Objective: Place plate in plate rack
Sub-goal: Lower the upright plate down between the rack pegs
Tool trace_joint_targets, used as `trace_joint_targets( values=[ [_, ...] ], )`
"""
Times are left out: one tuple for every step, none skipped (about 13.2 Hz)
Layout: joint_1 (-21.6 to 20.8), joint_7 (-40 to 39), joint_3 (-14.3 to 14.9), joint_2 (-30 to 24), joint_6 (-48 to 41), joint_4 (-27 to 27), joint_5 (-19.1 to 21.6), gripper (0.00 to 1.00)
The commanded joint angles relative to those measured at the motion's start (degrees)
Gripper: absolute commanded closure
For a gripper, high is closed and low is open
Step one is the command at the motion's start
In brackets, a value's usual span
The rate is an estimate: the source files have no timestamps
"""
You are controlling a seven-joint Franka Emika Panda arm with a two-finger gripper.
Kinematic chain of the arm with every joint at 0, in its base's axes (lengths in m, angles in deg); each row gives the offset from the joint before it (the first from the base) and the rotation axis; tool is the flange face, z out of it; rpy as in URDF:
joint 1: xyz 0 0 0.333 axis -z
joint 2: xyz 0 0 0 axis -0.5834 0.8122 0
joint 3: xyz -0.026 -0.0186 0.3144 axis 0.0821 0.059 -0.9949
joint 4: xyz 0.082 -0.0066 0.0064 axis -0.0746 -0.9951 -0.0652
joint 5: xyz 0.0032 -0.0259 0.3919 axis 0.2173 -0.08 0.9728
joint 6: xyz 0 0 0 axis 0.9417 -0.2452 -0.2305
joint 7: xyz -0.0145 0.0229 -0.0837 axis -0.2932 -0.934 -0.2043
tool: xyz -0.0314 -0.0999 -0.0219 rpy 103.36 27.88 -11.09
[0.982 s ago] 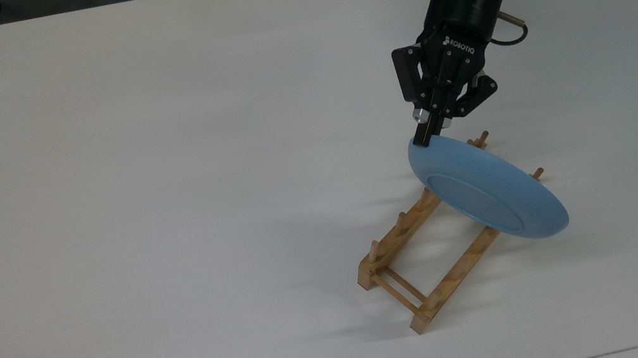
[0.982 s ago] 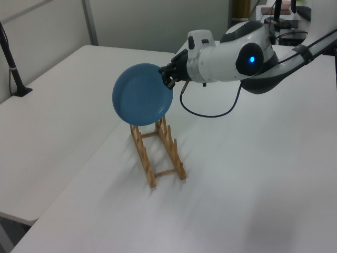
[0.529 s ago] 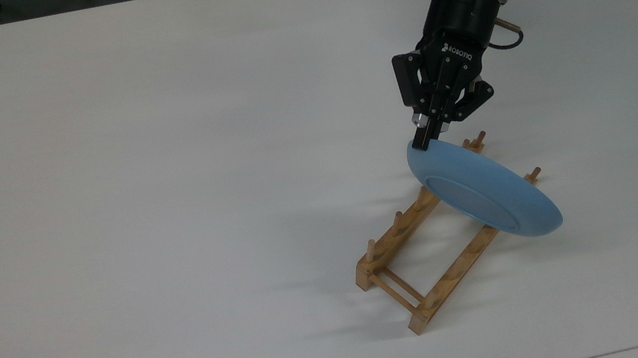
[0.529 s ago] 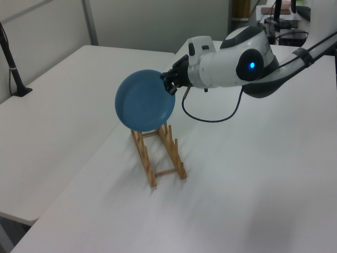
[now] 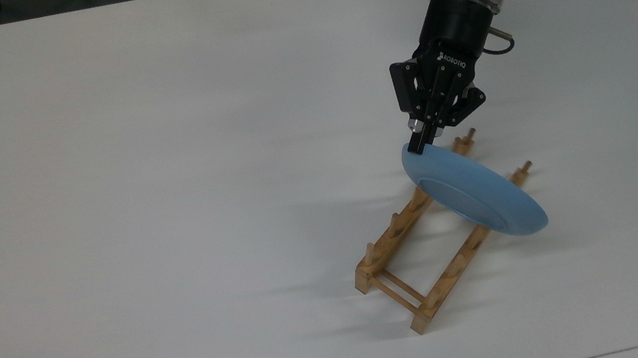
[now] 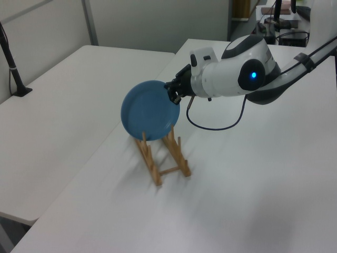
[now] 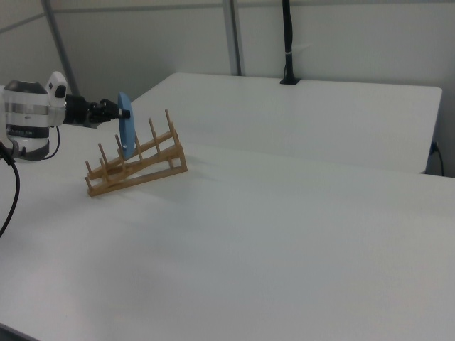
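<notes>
My gripper point(image 5: 420, 144) is pinched shut on the rim of the plate point(image 5: 475, 196), its black fingers clamped on the upper edge as the top view shows it. The plate is round, light blue and matte, with a smooth underside marked by one shallow ring; the left view point(image 6: 149, 110) shows its dished face with a raised rim. I hold it on edge, tilted, over the middle of the rack point(image 5: 414, 253), its lower edge down among the pegs; whether it rests on the rails I cannot tell. In the right view the plate point(image 7: 125, 133) reads as a thin upright disc standing between pegs.

The rack is pale bare wood: two parallel notched rails with short round pegs, joined by thin dowels at the near end. It sits on a smooth white table point(image 5: 137, 201).
</notes>
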Motion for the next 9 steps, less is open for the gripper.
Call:
trace_joint_targets(
  values=[
    [-0.66,1.52,0.71,-0.37,-1.57,-1.36,-0.5,1.0],
    [-0.65,1.52,0.71,-0.28,-1.57,-1.79,-0.5,1.0],
    [-0.57,1.6,0.71,-0.19,-1.57,-1.88,-0.32,0.94],
    [-0.57,1.6,0.71,-0.11,-1.57,-1.88,-0.23,0.75],
    [-0.39,1.78,0.71,-0.1,-1.57,-1.8,0.11,0.54],
    [-0.13,1.52,0.71,-0.1,-1.57,-1.71,0.29,0.14],
    [-0.21,1.43,0.71,-0.1,-1.57,-1.62,0.38,0.0],
    [-0.13,1.6,0.63,-0.19,-1.57,-1.45,0.38,0.0],
    [-0.04,1.78,0.62,-0.37,-1.39,-1.36,0.64,0.0]
  ],
)
